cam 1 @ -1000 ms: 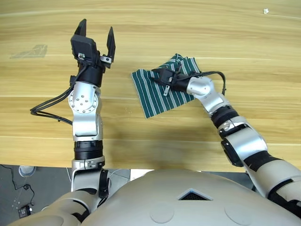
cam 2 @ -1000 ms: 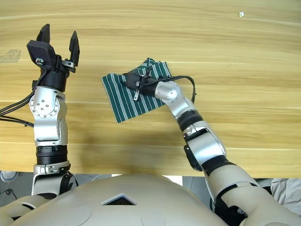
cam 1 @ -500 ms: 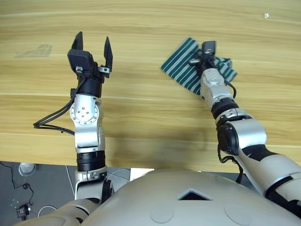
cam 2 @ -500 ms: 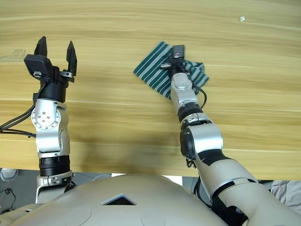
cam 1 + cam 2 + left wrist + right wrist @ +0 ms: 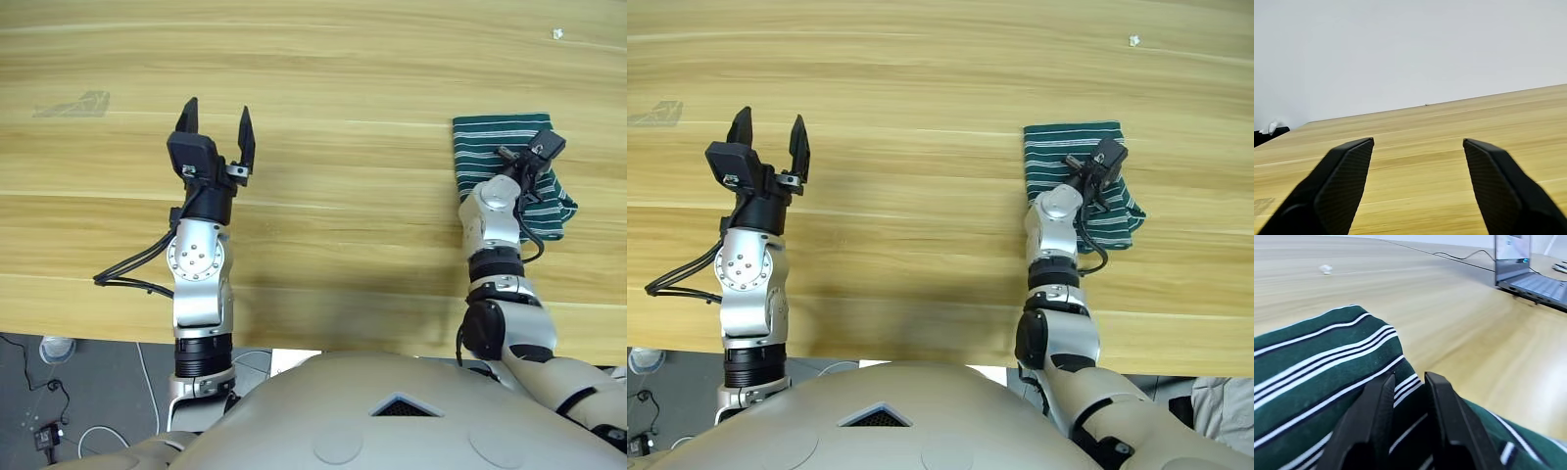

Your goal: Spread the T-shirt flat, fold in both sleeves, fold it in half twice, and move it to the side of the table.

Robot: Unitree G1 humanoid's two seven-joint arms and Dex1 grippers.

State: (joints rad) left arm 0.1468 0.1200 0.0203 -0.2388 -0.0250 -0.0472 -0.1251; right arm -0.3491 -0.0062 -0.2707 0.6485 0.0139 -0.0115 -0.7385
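Folded small, the T-shirt (image 5: 485, 142) lies at the right side of the table (image 5: 343, 59), pinched between the near-closed fingers of the right gripper (image 5: 1408, 379), apparently for final placement, while the left gripper (image 5: 217, 110) hovers wide open and empty, well clear.

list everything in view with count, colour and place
table: 1, light wood, under everything
shirt: 1, green with white stripes, folded, right side of table
scrap: 1, white, far right of table, beyond the shirt
mark: 1, grey, far left of table
laptop: 1, grey, open, on the wood past the shirt
cable: 1, black, by the laptop
left claw: 1, black, open, over bare wood left of middle
right claw: 1, black, shut on the shirt
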